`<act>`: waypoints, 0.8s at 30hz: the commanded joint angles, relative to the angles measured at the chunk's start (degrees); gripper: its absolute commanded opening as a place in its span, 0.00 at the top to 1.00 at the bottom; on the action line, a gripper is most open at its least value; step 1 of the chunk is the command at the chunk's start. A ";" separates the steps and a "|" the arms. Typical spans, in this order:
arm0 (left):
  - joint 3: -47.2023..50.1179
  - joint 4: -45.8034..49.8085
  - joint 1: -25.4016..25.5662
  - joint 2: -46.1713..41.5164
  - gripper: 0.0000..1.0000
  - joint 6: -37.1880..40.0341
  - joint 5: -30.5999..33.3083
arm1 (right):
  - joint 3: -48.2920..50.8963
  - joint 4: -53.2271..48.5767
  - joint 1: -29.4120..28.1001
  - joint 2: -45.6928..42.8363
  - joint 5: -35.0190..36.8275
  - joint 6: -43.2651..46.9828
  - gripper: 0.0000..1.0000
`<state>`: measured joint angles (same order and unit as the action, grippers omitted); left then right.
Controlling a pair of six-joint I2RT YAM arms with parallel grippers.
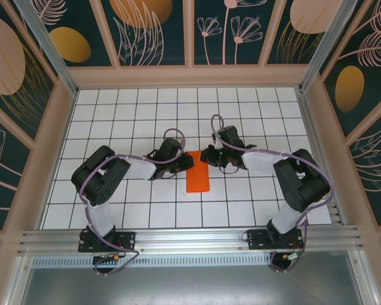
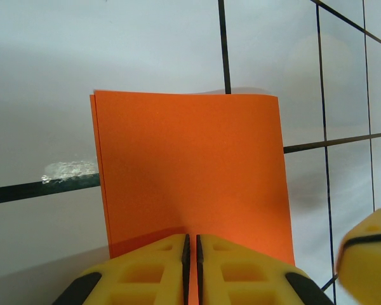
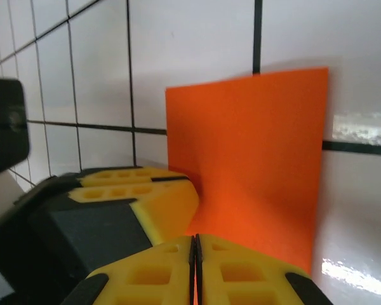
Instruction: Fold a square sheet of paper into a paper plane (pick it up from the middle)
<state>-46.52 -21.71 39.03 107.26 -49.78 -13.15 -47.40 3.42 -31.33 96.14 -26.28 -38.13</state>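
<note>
square sheet of paper (image 1: 197,176), doubled | long axis straight ahead of my jaws | left gripper (image 2: 190,238) shut at its near edge, right gripper (image 3: 195,238) moving above the sheet

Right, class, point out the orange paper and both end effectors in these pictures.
orange paper (image 1: 197,173): top external view, middle of the folded sheet.
left end effector (image 2: 191,251): left wrist view, seam between its yellow fingertips.
right end effector (image 3: 195,251): right wrist view, seam between its yellow fingertips.
</note>
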 commanded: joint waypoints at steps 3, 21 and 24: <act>2.11 10.67 -0.04 5.14 0.86 0.69 4.34 | 0.75 -3.48 -0.72 3.95 -1.75 1.98 0.87; 1.60 11.44 0.00 4.96 0.86 0.65 4.88 | 1.99 -11.86 -1.96 -4.98 -3.14 8.39 0.87; 1.64 11.48 -0.01 4.75 0.86 0.65 4.95 | -0.02 -11.16 -4.10 -1.91 -3.95 8.51 0.87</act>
<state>-46.96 -20.78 39.07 107.20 -49.78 -13.02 -44.86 -6.50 -33.54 92.12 -28.10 -31.38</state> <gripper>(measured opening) 0.141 0.132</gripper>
